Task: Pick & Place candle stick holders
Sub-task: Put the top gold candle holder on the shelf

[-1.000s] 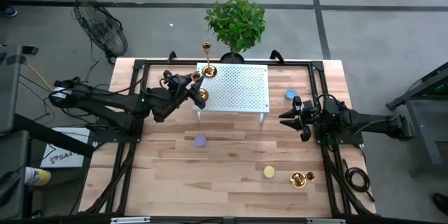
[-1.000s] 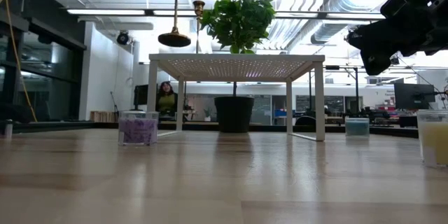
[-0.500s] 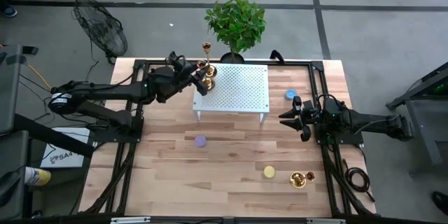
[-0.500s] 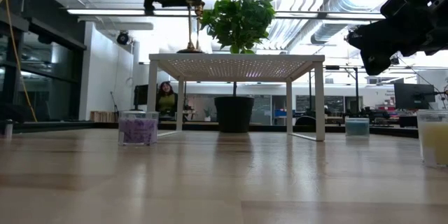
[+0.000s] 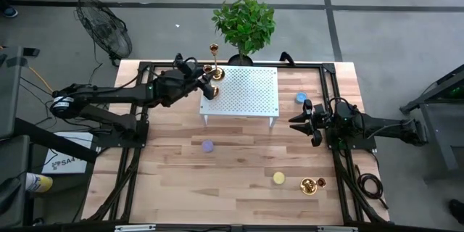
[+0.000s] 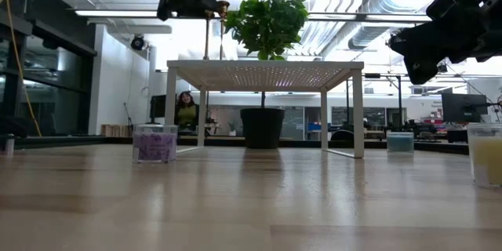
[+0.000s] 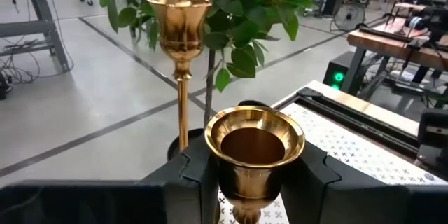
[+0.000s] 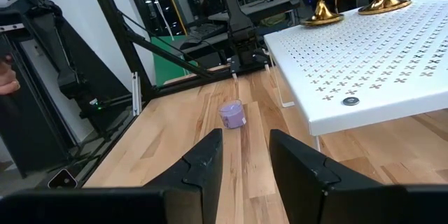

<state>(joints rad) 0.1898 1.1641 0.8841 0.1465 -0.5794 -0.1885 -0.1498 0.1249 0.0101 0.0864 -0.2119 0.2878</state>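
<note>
Sign (image 5: 59, 161), lower left of the high view: white, lettering starts "SA", the rest unreadable.
Other text: none readable.

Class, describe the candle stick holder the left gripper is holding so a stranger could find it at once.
Start at the white perforated stand in front of the potted plant. At its plant-side left corner, two gold holders stand together. Yours is the one clamped in the left gripper; its neighbour stands free.

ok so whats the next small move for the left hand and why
Probably open and back away. The left hand is shut on a candle stick holder at the white perforated table's corner, beside another tall holder. In the right wrist view two gold bases sit on that table, so it looks already set down.
</note>
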